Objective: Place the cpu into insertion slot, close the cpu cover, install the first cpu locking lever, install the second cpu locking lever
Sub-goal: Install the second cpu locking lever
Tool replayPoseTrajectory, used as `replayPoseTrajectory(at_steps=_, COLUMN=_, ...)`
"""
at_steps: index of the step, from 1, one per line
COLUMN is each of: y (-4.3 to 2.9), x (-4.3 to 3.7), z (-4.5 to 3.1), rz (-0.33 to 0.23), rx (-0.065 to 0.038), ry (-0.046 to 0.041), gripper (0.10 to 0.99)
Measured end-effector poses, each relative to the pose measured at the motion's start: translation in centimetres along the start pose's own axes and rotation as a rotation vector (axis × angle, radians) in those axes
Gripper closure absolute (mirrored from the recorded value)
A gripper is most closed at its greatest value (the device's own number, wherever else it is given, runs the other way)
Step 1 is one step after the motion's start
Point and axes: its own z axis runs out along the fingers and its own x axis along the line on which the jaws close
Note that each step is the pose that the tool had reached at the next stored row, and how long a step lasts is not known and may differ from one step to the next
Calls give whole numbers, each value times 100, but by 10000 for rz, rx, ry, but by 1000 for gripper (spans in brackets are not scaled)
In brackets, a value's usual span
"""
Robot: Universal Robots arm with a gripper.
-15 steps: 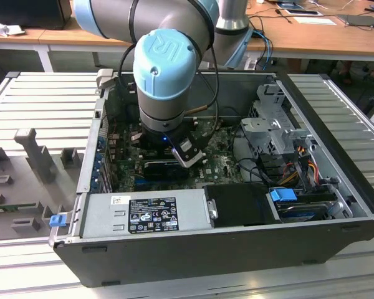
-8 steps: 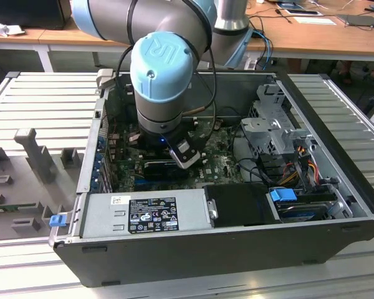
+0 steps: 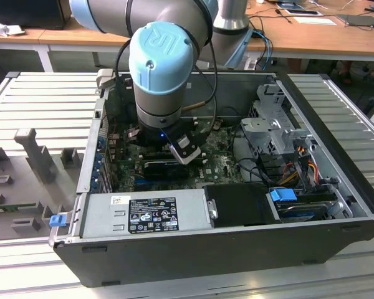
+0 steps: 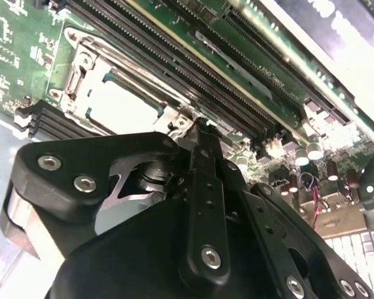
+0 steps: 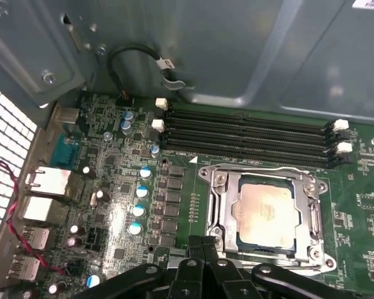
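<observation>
Inside the open computer case (image 3: 237,249), I see the cpu (image 5: 266,210) seated under its cpu cover (image 5: 311,205); my claw (image 5: 202,246) hovers clenched and empty beside it.

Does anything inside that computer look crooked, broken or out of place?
Nothing stands out. The cpu lies flat and square in its socket, with the silver cover closed evenly around it. The board shows no damage or loose parts, and the gripper sits at the socket's edge.
</observation>
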Motion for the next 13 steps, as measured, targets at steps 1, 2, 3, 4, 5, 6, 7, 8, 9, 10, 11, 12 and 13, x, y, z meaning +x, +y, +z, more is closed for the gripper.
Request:
replayPoseTrajectory(at_steps=1, y=5, x=0, z=-11, rz=0, rx=0, ry=0, gripper=980)
replayPoseTrajectory(at_steps=2, y=9, x=-1, z=-22, rz=0, rx=0, ry=0, gripper=980)
replayPoseTrajectory(at_steps=3, y=18, x=-2, z=-43, rz=0, rx=0, ry=0, gripper=980)
replayPoseTrajectory(at_steps=4, y=25, x=-2, z=-60, rz=0, rx=0, ry=-1, gripper=980)
replayPoseTrajectory(at_steps=5, y=30, x=-3, z=-72, rz=1, rx=0, ry=0, gripper=980)
replayPoseTrajectory(at_steps=6, y=36, x=-3, z=-87, rz=0, rx=1, ry=0, gripper=980)
replayPoseTrajectory(at_steps=7, y=42, x=-4, z=-100, rz=0, rx=0, ry=0, gripper=980)
replayPoseTrajectory(at_steps=8, y=50, x=-5, z=-120, rz=0, rx=0, ry=0, gripper=980)
replayPoseTrajectory(at_steps=9, y=54, x=-5, z=-132, rz=1, rx=0, ry=-1, gripper=980)
replayPoseTrajectory(at_steps=10, y=56, x=-5, z=-136, rz=0, rx=-1, ry=0, gripper=980)
replayPoseTrajectory(at_steps=11, y=56, x=-6, z=-136, rz=0, rx=-2, ry=-2, gripper=980)
replayPoseTrajectory(at_steps=12, y=57, x=-6, z=-135, rz=-1, rx=-3, ry=-2, gripper=980)
replayPoseTrajectory(at_steps=13, y=57, x=-6, z=-137, rz=0, rx=-1, ry=-1, gripper=980)
